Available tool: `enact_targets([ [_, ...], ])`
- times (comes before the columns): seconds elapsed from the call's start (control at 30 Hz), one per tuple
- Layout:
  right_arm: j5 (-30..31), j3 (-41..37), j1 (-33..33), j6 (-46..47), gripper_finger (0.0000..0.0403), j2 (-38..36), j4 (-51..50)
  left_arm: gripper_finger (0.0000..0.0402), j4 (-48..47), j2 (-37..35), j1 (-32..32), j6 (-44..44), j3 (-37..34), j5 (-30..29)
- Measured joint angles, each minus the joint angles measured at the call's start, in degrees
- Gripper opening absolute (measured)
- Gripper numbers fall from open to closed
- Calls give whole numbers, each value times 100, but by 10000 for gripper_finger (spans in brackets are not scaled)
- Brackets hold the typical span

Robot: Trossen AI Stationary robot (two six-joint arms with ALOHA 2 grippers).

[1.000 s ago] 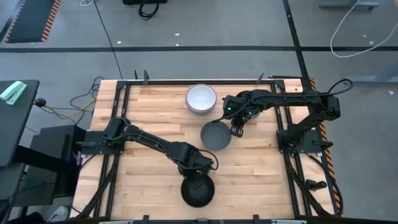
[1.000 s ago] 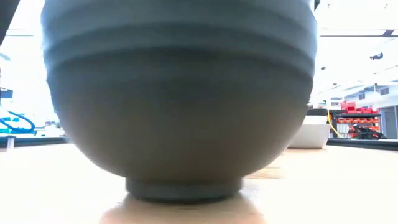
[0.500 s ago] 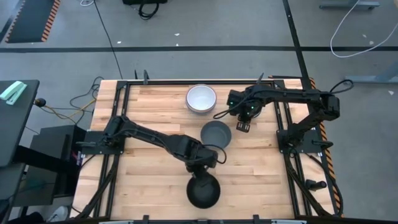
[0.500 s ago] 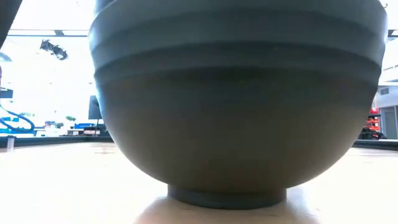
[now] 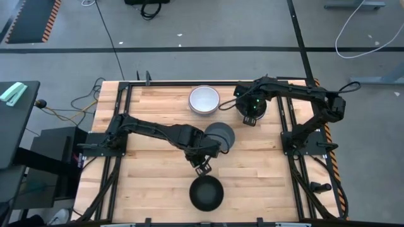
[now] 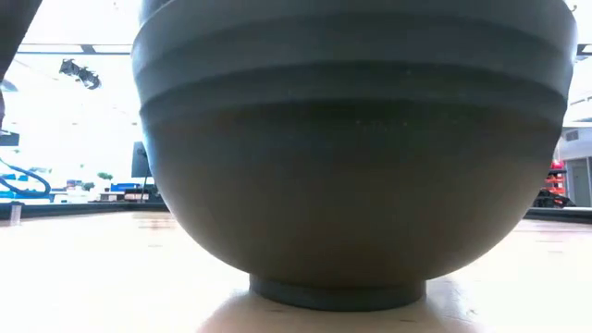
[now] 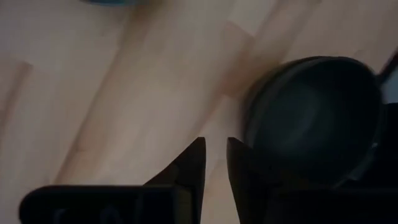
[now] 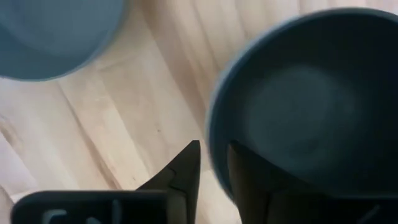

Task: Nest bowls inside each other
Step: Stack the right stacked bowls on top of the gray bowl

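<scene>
Left claw (image 5: 202, 169), fingers slightly parted and holding nothing, is hovering between the round black plastic bowl (image 5: 206, 193) at the worktop's near edge and the dark grey plastic bowl (image 5: 219, 136) mid-worktop. Right claw (image 5: 249, 119), also slightly parted and empty, is hanging over the rim of another dark bowl, right of the white bowl (image 5: 204, 99) at the far edge. Risk: an off-centre pinch tipping a rim.

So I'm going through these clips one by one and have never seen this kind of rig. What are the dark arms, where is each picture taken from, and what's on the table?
Two dark robot arms are bolted to a wooden table. One camera looks straight down. One sits at table height, its view filled by the black bowl at the near edge. One rides on each wrist, looking past that arm's fingers.

Four bowl spots show: the black one, a dark grey bowl mid-table, a white bowl at the far edge and another dark bowl right of the white one.

The left gripper hangs between the black and dark grey bowls; the right gripper hangs over the rim of the dark bowl right of the white one. Both have a narrow gap between their fingers and hold nothing.
</scene>
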Motion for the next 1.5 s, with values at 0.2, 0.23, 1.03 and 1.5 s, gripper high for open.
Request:
enact_targets([
  [0.2,-44,0,-196,-34,130,0,-86,75,-409,2,155,301,-2,-81],
  [0.23,-44,0,-194,-49,134,0,-110,75,-535,2,164,335,-2,-114],
  [1.03,-68,-388,-231,-119,160,289,216,57,-1445,-616,-33,-178,-48,-1120],
  [1.5,-323,-1177,-158,187,160,289,1002,39,-1432,-835,-113,-404,-46,-1478],
])
